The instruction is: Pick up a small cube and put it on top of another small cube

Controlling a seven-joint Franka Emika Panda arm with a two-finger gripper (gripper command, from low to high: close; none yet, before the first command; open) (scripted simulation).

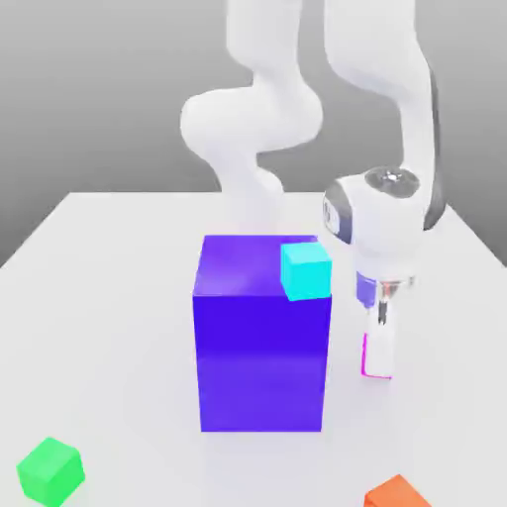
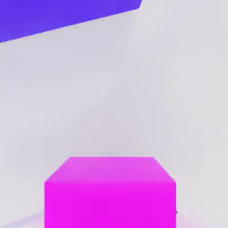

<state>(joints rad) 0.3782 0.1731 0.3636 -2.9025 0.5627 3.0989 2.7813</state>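
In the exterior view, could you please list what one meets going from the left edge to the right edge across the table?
Green cube → big purple-blue block → cyan cube resting at the block's top right corner → magenta cube under the claw. The orange cube overlaps the magenta one sideways, so I leave it unplaced.

The white arm (image 1: 267,119) is bending down from above, its end effector (image 1: 379,342) pointing straight downward.
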